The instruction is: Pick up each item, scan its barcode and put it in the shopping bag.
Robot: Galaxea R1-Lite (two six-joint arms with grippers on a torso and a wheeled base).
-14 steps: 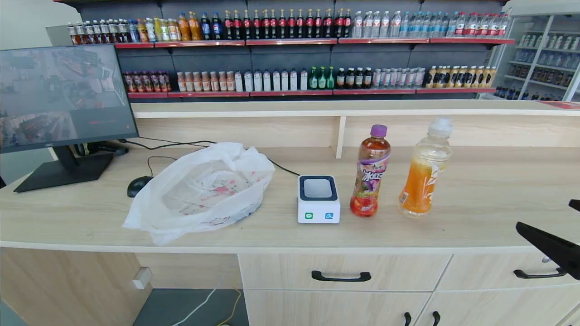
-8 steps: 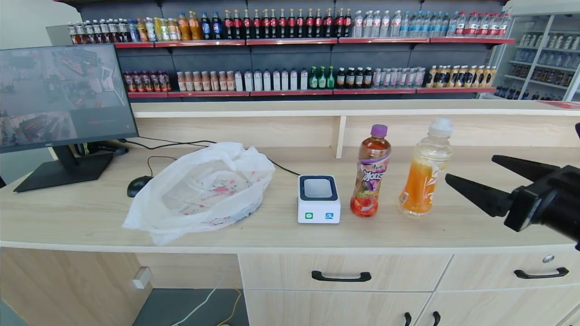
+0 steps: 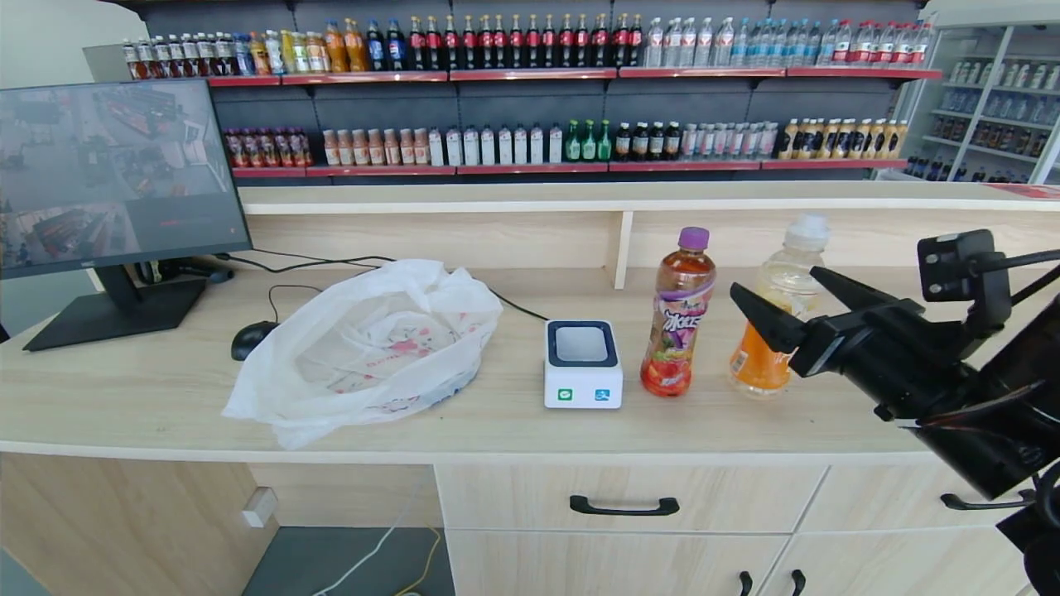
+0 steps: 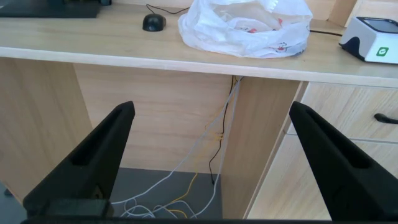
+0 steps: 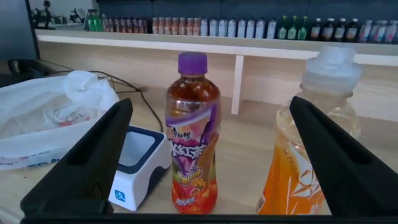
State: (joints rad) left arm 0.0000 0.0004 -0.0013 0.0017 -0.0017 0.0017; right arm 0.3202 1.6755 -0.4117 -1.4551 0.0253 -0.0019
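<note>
Two bottles stand upright on the counter (image 3: 166,397), a purple-capped bottle (image 3: 677,319) and, just beside it on the robot's right, an orange bottle (image 3: 755,364) with a white cap. As neither is lifted, scanned or bagged, the task looks to be at its very start. The scanner (image 3: 581,364) sits just left of the purple-capped bottle with its window facing up. The shopping bag (image 3: 373,348) lies slumped further left, and whether anything is inside cannot be told. The right gripper (image 3: 774,281) hangs at bottle height close to the orange bottle, its jaws spread wide and holding nothing. From its own wrist view both bottles appear ahead of the fingers rather than between them. The left gripper (image 4: 211,106) is low in front of the counter, below the bag, jaws likewise wide and empty. Both items remain to be grasped, shown to the scanner and dropped in the bag. The two bottles stand close together, so a finger closing on one could knock the other. The bag's mouth looks open but may need holding so. Further off are a monitor (image 3: 116,174), a mouse (image 3: 252,339) and a cable (image 3: 513,305) running behind the scanner. Stocked shelves (image 3: 530,76) line the back wall.
</note>
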